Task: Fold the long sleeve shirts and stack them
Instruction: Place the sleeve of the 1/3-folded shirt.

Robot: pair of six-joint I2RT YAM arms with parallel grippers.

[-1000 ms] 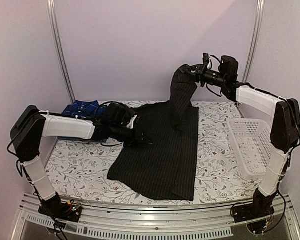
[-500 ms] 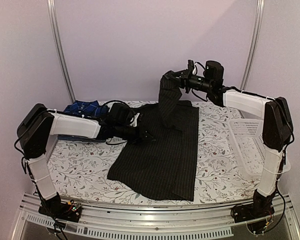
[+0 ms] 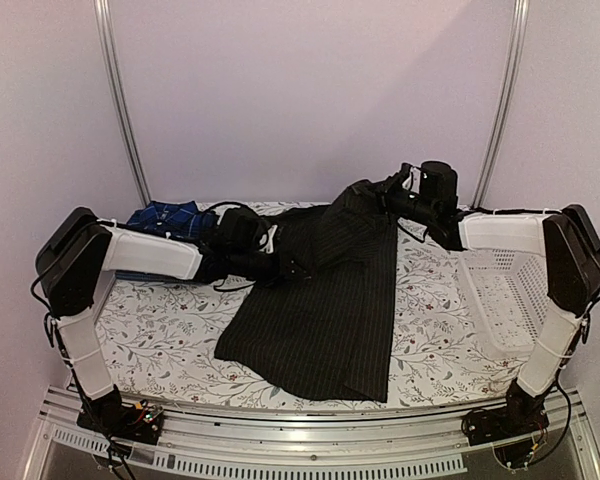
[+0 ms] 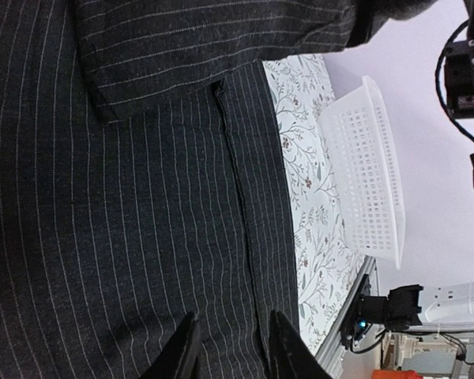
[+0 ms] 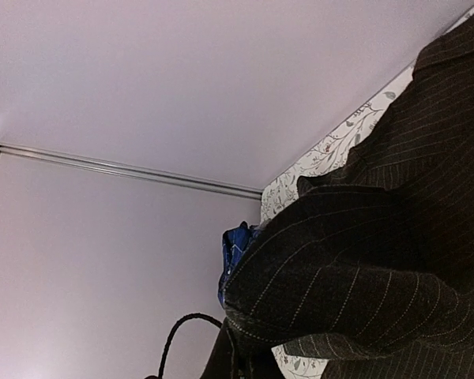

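The black pinstriped shirt [image 3: 320, 320] lies spread across the middle of the floral bench [image 3: 160, 340], its hem toward 6 o'clock. At the shirt's 1 o'clock corner, the right tool [image 3: 385, 195] is clamped on a fold of the cloth lifted off the bench. The left tool [image 3: 293, 270] rests over the shirt's 10 o'clock edge, jaws slightly apart, nothing pinched between them. A blue plaid shirt [image 3: 165, 215] sits bunched at 10 o'clock. A white mesh basket [image 3: 500, 290] stands at 3 o'clock.

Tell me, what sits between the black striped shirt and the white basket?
Only bare flowered table cover, seen in the top view; the black shirt and basket lie apart.
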